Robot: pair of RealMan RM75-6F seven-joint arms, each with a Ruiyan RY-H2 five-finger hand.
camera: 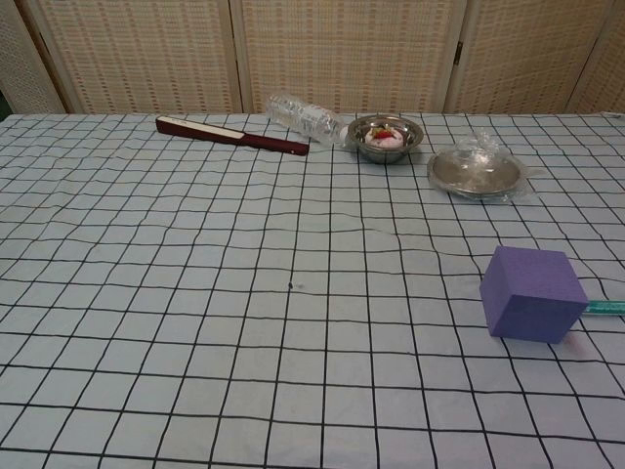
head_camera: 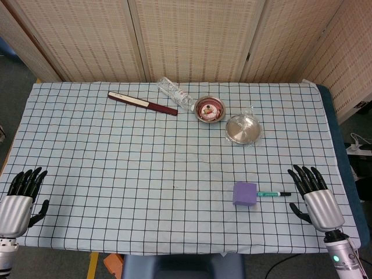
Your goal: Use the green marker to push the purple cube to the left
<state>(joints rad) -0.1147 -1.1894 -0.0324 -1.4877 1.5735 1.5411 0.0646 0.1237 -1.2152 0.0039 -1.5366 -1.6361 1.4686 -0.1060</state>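
Note:
The purple cube [head_camera: 244, 193] [camera: 533, 292] sits on the checked cloth at the near right. Lying flat just to its right, the green marker [head_camera: 273, 193] [camera: 607, 308] points its tip away from the cube; the chest view shows only its end at the frame edge. My right hand [head_camera: 314, 195] hovers above the table to the right of the marker, fingers spread, holding nothing. At the near left corner hovers my left hand [head_camera: 22, 197], also with fingers apart and nothing in it. Neither hand appears in the chest view.
At the back stand a dark red folded fan [head_camera: 142, 103] [camera: 231, 135], a lying clear plastic bottle [head_camera: 175, 93] [camera: 305, 115], a small metal bowl with food [head_camera: 209, 109] [camera: 385, 136] and a metal lid in plastic wrap [head_camera: 243, 128] [camera: 479, 171]. Cloth edge [head_camera: 174, 250] runs near.

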